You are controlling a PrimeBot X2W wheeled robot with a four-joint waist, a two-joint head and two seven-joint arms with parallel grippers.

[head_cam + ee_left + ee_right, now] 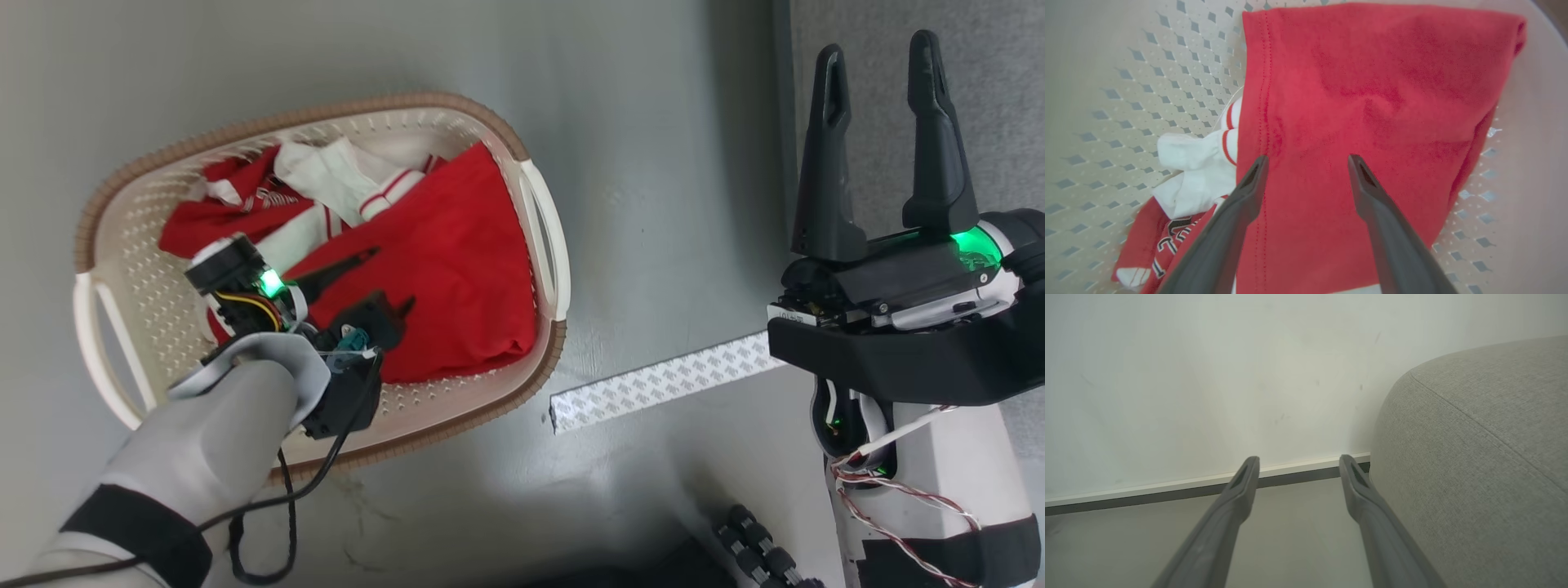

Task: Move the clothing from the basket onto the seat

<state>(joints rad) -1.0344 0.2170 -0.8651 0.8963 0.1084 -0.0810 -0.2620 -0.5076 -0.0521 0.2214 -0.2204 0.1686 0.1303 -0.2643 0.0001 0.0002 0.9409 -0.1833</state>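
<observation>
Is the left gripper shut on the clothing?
No: the left gripper is open, its two fingers spread apart over the clothing and pinching nothing.

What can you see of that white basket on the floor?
The basket is an oval tub of cream-white plastic, its walls pierced with small diamond holes, with a brown woven-look rim and a pale handle at each end. It stands upright on the grey floor. The clothing, red and white, lies crumpled inside against its walls, and the left gripper reaches into it, open, over the red fabric.
</observation>
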